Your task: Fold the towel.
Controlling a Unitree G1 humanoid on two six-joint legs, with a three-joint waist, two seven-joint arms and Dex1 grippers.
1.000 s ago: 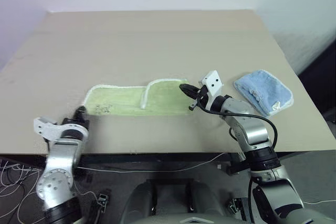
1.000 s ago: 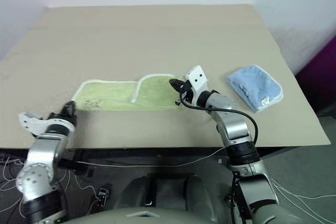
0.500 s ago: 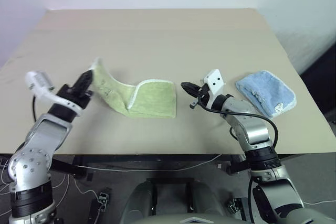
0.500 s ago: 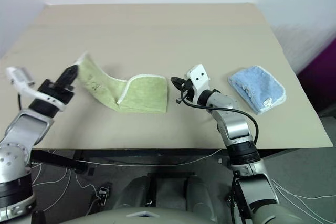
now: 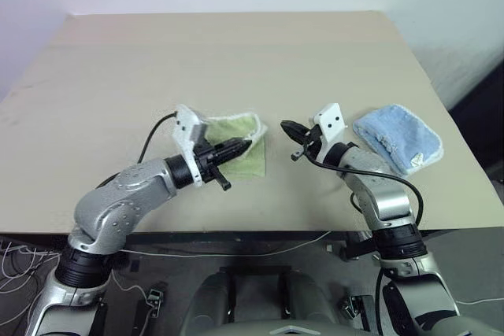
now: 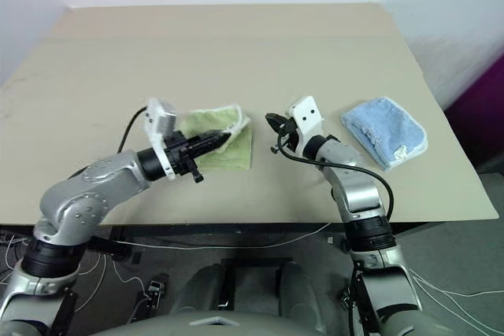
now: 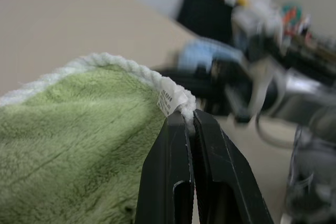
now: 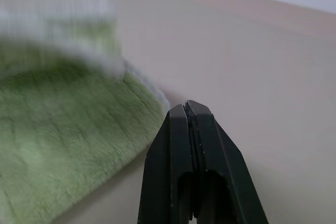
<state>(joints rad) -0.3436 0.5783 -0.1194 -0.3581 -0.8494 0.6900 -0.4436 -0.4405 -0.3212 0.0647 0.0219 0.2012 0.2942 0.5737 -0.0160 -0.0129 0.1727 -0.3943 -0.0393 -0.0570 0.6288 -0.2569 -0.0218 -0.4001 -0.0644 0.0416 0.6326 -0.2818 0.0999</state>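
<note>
Robot arms: silver-grey shells, black joints, black two-finger grippers.
Left arm [image 5: 126,202] has rounded metallic-grey segments with black rings at the joints; a white block sits on its wrist with a thin black cable looping off it; right arm [image 5: 378,194] matches, its white wrist block bearing two small dark dots, a black cable trailing along the forearm; left gripper [image 7: 190,116] and right gripper [image 8: 190,108] show smooth, tapered matte-black fingers.
</note>
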